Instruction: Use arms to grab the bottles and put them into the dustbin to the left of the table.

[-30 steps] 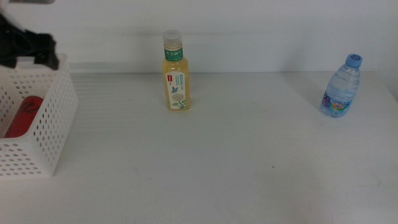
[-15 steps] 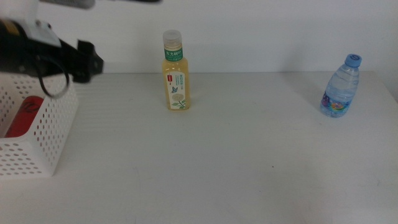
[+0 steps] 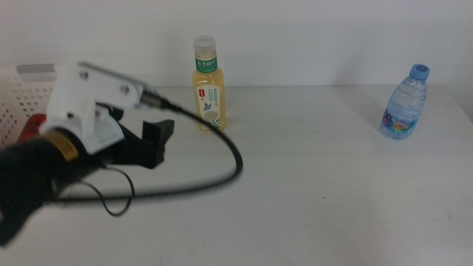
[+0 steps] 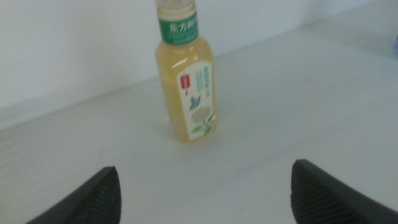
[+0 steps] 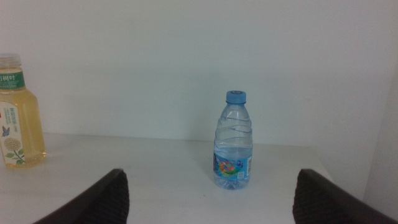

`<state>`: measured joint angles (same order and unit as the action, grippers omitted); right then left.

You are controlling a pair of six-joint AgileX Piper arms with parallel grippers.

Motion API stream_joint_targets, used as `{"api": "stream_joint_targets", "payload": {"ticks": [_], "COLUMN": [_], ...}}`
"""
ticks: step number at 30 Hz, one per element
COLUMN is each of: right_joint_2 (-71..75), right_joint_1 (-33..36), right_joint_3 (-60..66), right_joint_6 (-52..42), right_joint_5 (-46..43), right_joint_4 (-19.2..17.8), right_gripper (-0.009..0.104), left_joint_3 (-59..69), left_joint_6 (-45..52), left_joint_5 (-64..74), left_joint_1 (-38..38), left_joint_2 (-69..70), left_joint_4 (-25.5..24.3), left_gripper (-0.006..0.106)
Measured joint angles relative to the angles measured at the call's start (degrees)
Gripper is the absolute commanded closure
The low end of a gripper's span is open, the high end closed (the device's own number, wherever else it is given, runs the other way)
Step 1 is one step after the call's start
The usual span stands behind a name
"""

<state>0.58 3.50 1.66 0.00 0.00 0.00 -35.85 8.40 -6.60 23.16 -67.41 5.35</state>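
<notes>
The left arm (image 3: 81, 140), with its white housing, yellow label and looping black cable, reaches in over the table (image 3: 310, 192), and its left gripper (image 3: 159, 140) hangs empty just short of the yellow bottle (image 3: 208, 85), jaws parted. That bottle stands upright near the table's back edge, with the water bottle (image 3: 405, 102) upright well apart on its far side. Behind the arm, on the left side of the yellow bottle, the dustbin (image 3: 22, 92) shows partly, with a bit of the red can (image 3: 29, 129) inside.

Bright even light, soft shadows — left wrist view seemingly blurred
</notes>
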Motion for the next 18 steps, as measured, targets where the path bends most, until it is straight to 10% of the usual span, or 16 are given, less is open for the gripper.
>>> {"api": "stream_joint_targets", "payload": {"ticks": [18], "right_joint_2": [0.00], "right_joint_1": [0.00], "right_joint_3": [0.00], "right_joint_6": [0.00], "right_joint_5": [0.00], "right_joint_4": [0.00], "right_gripper": [0.018], "left_joint_3": [5.41], "left_joint_6": [-8.40], "left_joint_5": [-35.40], "left_joint_1": [1.72], "left_joint_2": [-22.43], "left_joint_4": [-0.82], "left_gripper": [0.010]}}
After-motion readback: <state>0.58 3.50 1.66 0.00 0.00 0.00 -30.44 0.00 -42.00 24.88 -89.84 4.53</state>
